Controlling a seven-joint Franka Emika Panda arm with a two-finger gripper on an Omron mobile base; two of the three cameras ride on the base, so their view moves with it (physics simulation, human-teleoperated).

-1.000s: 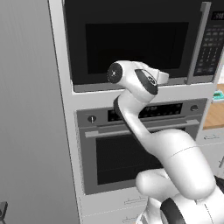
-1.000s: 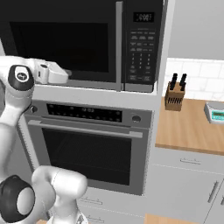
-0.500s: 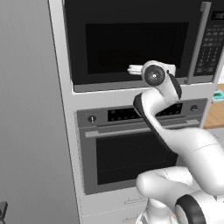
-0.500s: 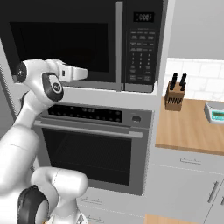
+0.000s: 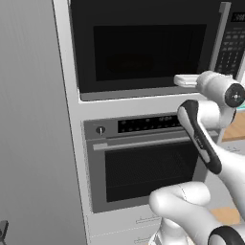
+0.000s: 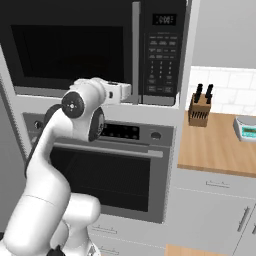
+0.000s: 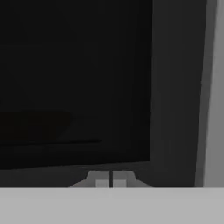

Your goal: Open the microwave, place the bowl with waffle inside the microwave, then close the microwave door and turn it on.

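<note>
Tool (image 7: 110, 181) closed and empty, facing the microwave door (image 7: 87, 87); its vertical handle (image 7: 209, 92) lies off to the right.

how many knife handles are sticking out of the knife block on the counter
2. Both dark knife handles stand side by side at the top of the wooden knife block, on the counter right of the microwave. More may be hidden behind them.

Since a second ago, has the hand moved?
Yes. The hand has swung right across the microwave door, from the window's left side to near the handle.
</note>
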